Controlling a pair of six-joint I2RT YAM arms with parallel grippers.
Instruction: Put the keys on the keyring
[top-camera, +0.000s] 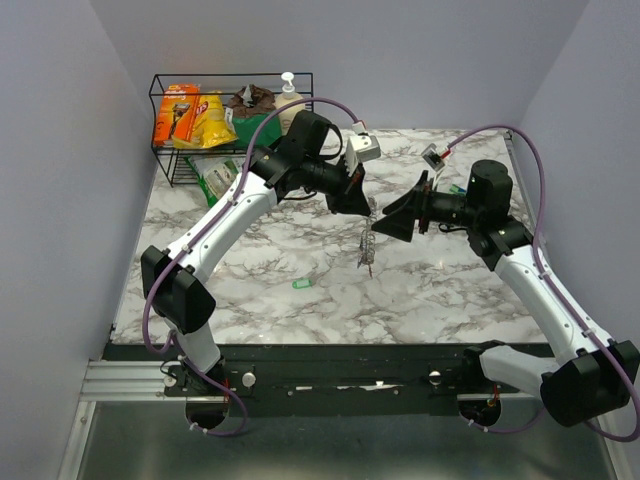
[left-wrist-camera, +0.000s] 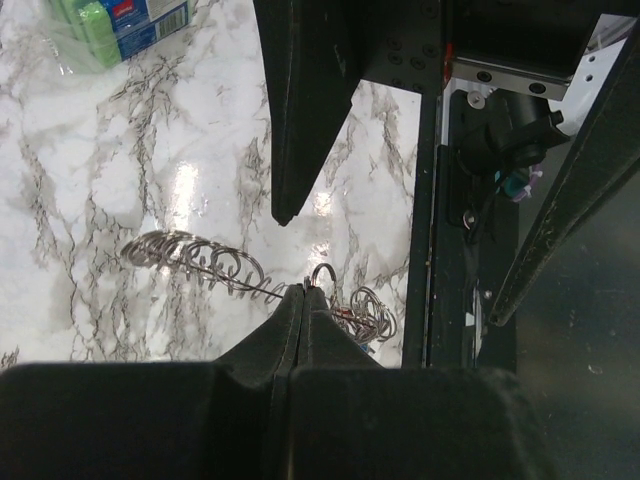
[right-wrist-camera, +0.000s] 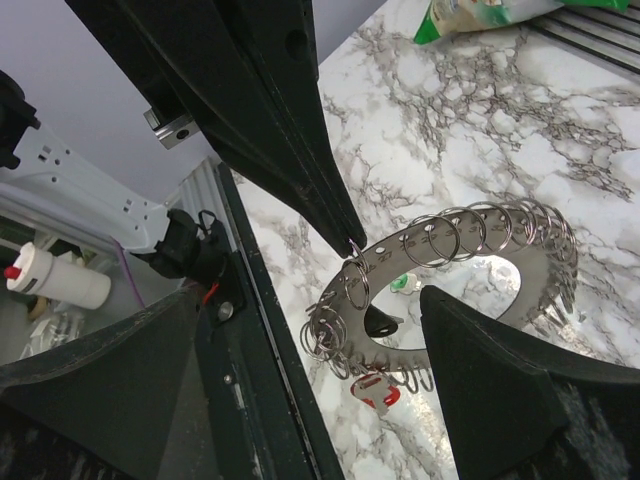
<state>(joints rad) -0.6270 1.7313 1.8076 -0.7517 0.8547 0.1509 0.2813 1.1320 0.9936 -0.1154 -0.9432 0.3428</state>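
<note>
2 things you should see: left gripper (left-wrist-camera: 305, 292) clamped tight on the keyring (right-wrist-camera: 470, 238) above the table (top-camera: 450, 290), right gripper (top-camera: 398, 215) spread wide, empty, just beside it.

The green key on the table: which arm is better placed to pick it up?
Right. The right arm has open, empty jaws; the left arm has its jaws shut on the keyring.

Silver keyring (top-camera: 367, 247) hanging in midair, red-tagged key (right-wrist-camera: 378, 392) dangling from it, green key (top-camera: 302, 283) lying apart.
</note>
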